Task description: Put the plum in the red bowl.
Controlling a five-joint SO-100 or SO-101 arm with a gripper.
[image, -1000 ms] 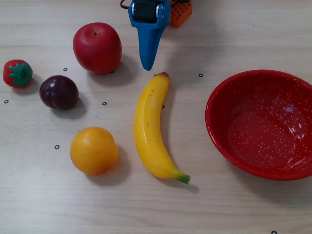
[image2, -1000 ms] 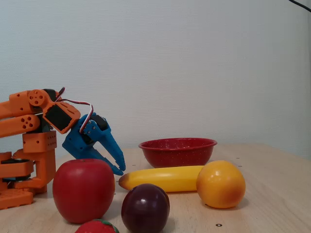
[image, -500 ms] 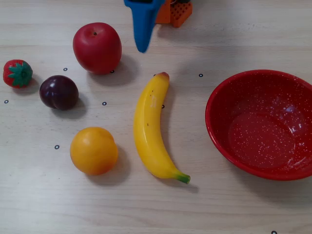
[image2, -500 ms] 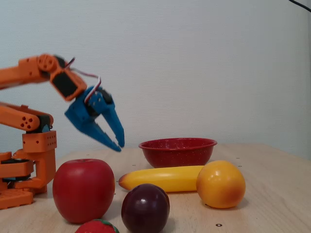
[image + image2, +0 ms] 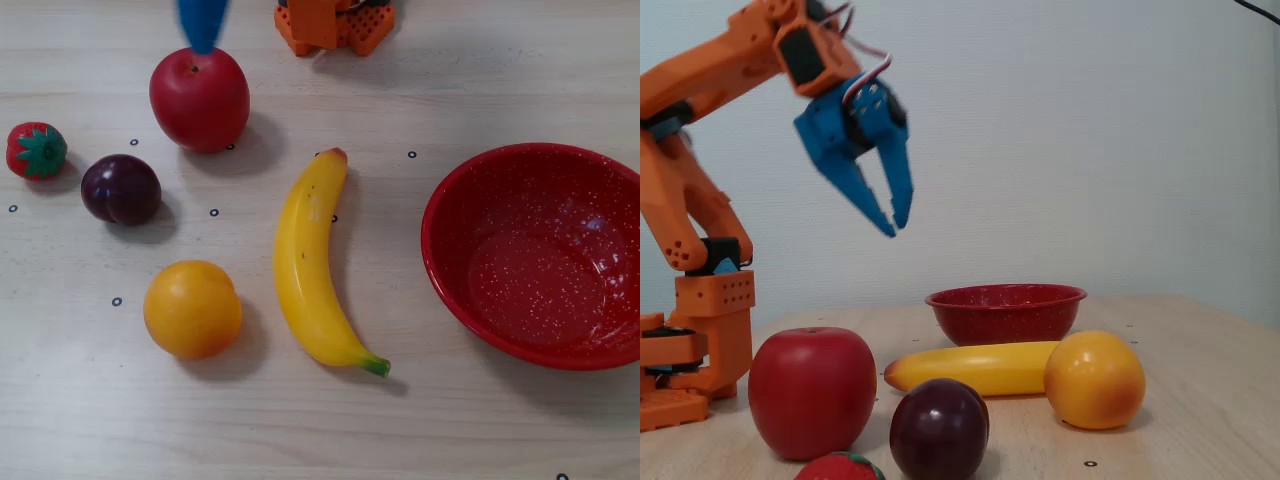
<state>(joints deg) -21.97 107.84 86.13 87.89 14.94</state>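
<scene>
Fixed views show you the gripper (image 5: 892, 222) high above the table, fingers slightly apart and empty; the plum (image 5: 121, 188) sits at nine o'clock, far from the red bowl (image 5: 452, 285).

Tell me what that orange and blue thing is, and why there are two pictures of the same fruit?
It is a small robot arm, orange, with a blue gripper that pinches like two fingers. Here it holds nothing and hangs in the air, high above the table. One camera looks straight down; the other stands low at the table's edge, looking sideways. On the table lie a red apple, a strawberry, a dark plum, an orange, a banana and an empty red bowl. The plum should end up in that bowl.
</scene>
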